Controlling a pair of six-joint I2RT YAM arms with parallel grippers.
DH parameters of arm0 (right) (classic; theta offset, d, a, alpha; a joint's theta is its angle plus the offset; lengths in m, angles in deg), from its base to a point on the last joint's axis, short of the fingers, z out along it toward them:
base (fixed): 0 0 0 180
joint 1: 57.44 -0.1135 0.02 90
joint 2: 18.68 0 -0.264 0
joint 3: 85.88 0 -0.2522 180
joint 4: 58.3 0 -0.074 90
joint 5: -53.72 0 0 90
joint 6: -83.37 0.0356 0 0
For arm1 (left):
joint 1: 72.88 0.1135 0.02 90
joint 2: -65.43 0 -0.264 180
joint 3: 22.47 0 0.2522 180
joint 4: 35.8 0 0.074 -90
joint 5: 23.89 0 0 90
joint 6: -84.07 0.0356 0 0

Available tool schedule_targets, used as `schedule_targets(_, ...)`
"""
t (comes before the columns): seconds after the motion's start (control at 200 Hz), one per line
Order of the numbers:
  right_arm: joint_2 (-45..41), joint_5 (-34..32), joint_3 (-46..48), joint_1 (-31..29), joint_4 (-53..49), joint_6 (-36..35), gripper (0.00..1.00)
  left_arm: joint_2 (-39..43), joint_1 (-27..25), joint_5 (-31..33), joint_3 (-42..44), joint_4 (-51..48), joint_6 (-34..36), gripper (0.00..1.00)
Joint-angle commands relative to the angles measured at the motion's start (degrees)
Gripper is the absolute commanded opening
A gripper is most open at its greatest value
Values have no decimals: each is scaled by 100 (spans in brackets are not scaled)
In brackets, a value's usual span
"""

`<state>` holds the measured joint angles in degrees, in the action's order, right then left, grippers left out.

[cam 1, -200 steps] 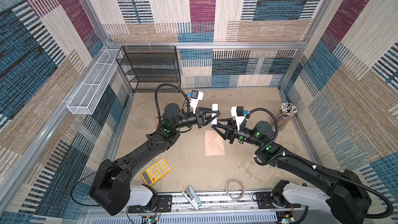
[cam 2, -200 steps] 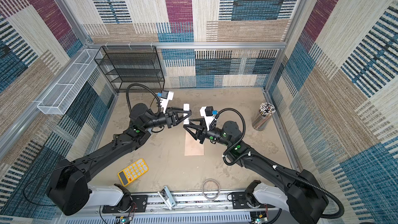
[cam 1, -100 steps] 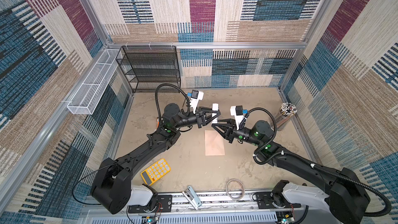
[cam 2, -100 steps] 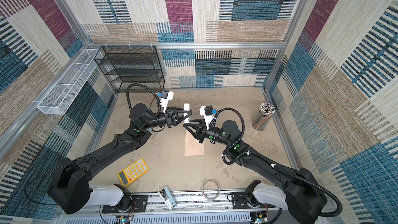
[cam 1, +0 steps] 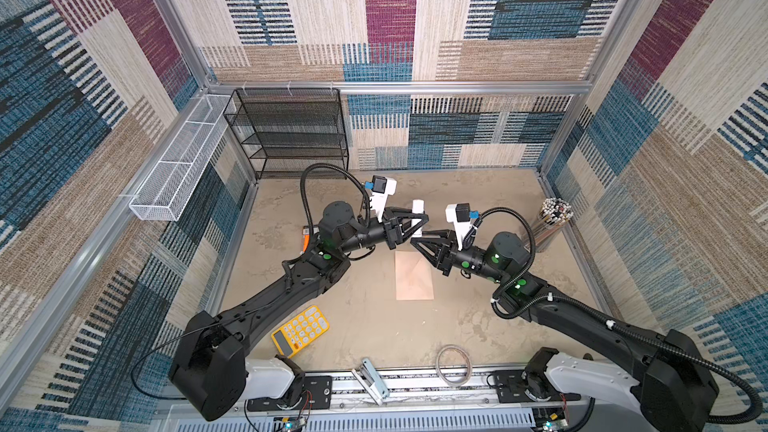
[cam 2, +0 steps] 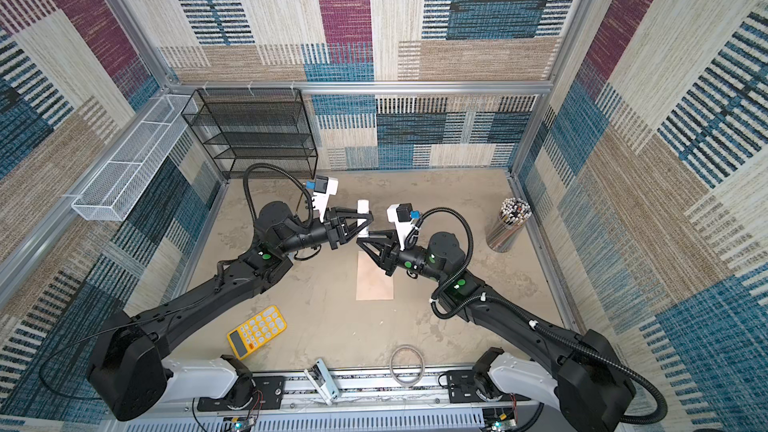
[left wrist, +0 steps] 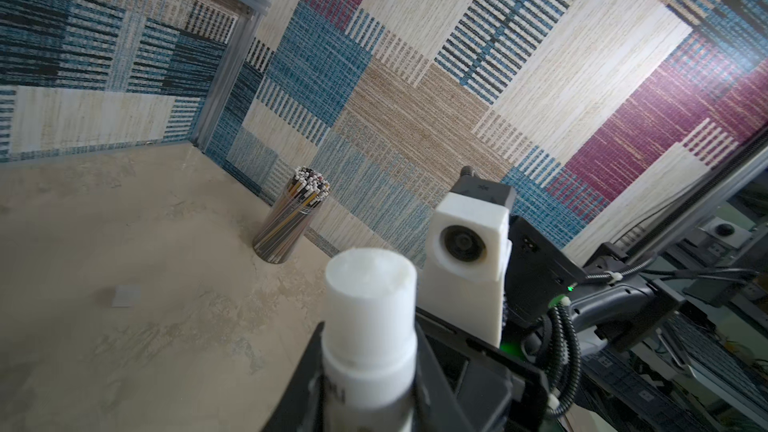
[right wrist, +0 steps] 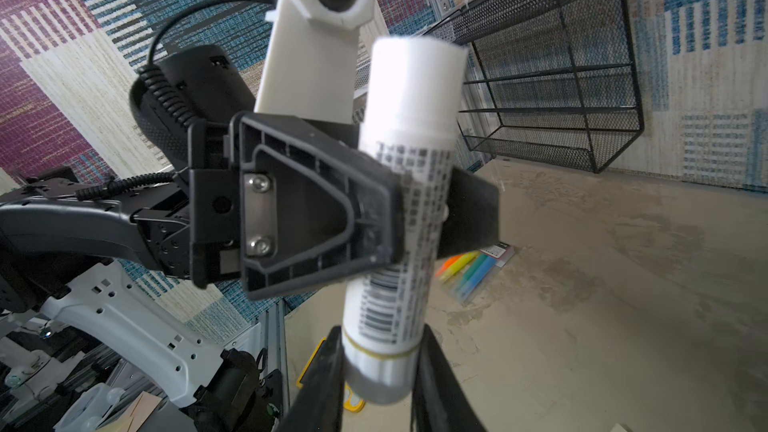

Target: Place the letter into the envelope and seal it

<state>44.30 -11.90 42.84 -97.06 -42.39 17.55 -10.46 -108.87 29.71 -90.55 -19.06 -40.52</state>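
The left gripper [cam 1: 420,222] clamps the white cylindrical plastic glue stick [right wrist: 409,151] mid-body, its long axis crosswise to both grippers. The right gripper [right wrist: 380,367] seemingly pinches its grey end. Both hang over the far edge of the flat peach-pink paper envelope [cam 1: 414,276]; no letter shows.

Open table [cam 1: 374,326] around envelope [cam 1: 413,282], except right gripper [cam 1: 413,241] over its far corner

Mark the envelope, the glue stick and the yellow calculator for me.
envelope [cam 1: 413,280]: in a top view, on its bare peach face near the middle.
glue stick [right wrist: 388,309]: in the right wrist view, on its barcoded label.
calculator [cam 1: 306,327]: in a top view, on its keypad.
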Motion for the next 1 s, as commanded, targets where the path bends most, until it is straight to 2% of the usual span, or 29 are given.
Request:
schedule_targets(0.0,-185,-1193,-132,-160,348,-346,10,64,-182,994,-13,-1171,521,0)
schedule_targets(0.311,1,-4064,-546,-1248,88,-1046,6,-43,-840,2609,147,-1174,367,0)
schedule_targets(0.426,154,-5000,-815,-1522,-242,-1107,7,-39,-999,2992,185,-1152,254,0)
schedule_targets(0.521,299,-5515,-1023,-1701,-437,-1206,7,-74,-1088,3157,159,-1152,183,0)
schedule_targets(0.796,821,-6184,-1570,-2152,-868,-1818,9,-250,-1235,3306,72,-1135,116,0)
schedule_targets(0.992,695,-5733,-1326,-2156,-773,-1841,16,-170,-1231,3426,11,-1243,272,0)
